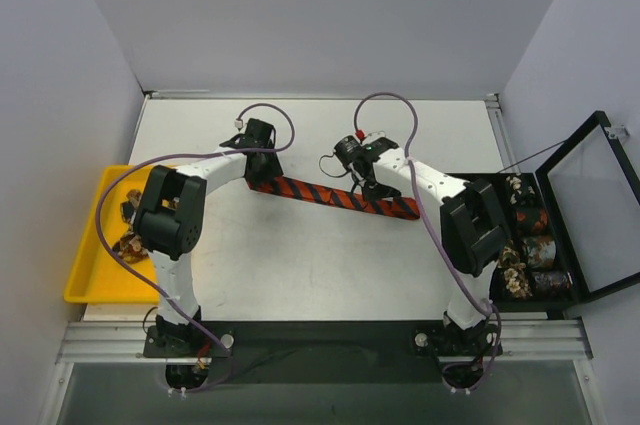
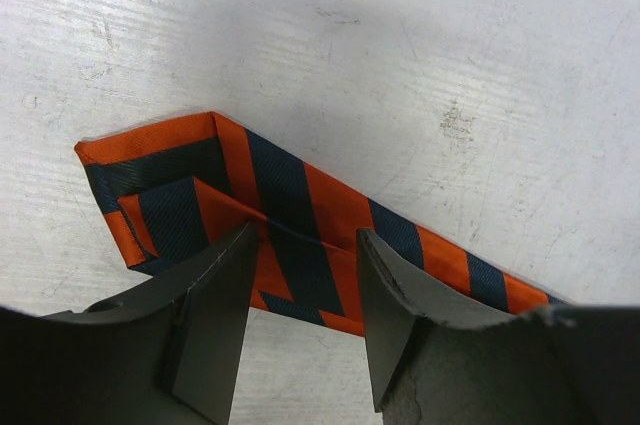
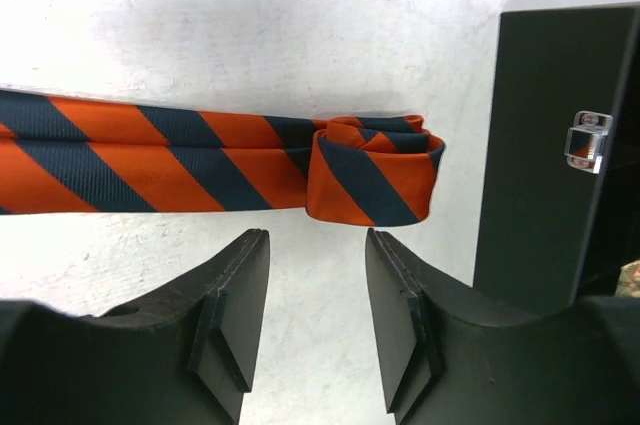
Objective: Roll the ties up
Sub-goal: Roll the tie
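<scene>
A red-orange and black striped tie point(image 1: 335, 196) lies flat across the middle of the table. Its right end is rolled into a small coil point(image 3: 375, 173), and its left end is folded over point(image 2: 170, 180). My left gripper point(image 1: 262, 167) is open over the folded left end, with a finger on each side of the cloth point(image 2: 305, 245). My right gripper point(image 1: 362, 185) is open and empty, and its fingertips stand just short of the tie's near edge beside the coil point(image 3: 315, 240).
A yellow tray point(image 1: 85, 265) at the left edge holds patterned brown and cream ties point(image 1: 130, 240). A black box point(image 1: 480, 185) at the right holds several rolled ties point(image 1: 528, 250), and its lid point(image 1: 590, 205) stands open. The box wall point(image 3: 555, 145) is close to the coil.
</scene>
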Robot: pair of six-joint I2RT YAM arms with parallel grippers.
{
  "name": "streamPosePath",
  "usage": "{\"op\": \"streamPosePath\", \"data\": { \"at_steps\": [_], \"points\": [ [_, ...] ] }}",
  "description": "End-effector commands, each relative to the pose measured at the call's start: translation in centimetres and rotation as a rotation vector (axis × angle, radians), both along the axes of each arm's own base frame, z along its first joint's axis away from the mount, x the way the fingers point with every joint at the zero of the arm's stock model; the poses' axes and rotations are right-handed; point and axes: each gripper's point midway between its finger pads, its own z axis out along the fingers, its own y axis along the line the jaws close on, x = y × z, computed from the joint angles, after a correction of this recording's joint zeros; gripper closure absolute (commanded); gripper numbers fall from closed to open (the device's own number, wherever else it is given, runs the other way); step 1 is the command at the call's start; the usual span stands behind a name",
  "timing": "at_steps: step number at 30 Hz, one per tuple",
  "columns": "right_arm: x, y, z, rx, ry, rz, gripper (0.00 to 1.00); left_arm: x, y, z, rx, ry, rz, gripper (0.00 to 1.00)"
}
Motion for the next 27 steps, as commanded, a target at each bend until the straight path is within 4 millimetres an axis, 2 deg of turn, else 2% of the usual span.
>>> {"op": "streamPosePath", "data": {
  "at_steps": [1,3,6,10,13,20,25,27],
  "points": [
    [0.5,-0.5,4.1,0.024,-0.078,-0.002,0.61,-0.5,0.9,0.0,0.015,0.016,0.0,0.45],
    [0.8,-2.3,4.6,-0.025,-0.095,-0.021,0.73,-0.3,0.7,0.6,0.007,0.004,-0.004,0.45],
    [0.9,-4.7,4.5,-0.111,-0.087,-0.025,0.83,-0.2,0.7,1.0,0.011,-0.006,-0.01,0.45],
    [1.0,-7.5,3.3,-0.222,-0.056,-0.045,0.9,-0.1,0.7,0.8,0.014,-0.002,-0.015,0.44],
    [1.1,-8.4,2.2,-0.293,-0.03,-0.045,0.92,-0.2,0.6,0.5,0.012,0.005,-0.016,0.45],
    [1.7,-8.7,-0.3,-0.392,0.017,-0.036,0.95,-0.3,0.7,0.2,0.015,0.011,-0.017,0.45],
    [1.2,-7.8,-3.5,-0.454,0.067,-0.01,0.95,-0.4,0.7,-0.2,0.017,0.022,-0.017,0.44],
    [1.7,-7.5,-3.6,-0.489,0.072,0.013,0.96,-0.4,0.7,-0.3,0.019,0.024,-0.016,0.44]
  ]
}}
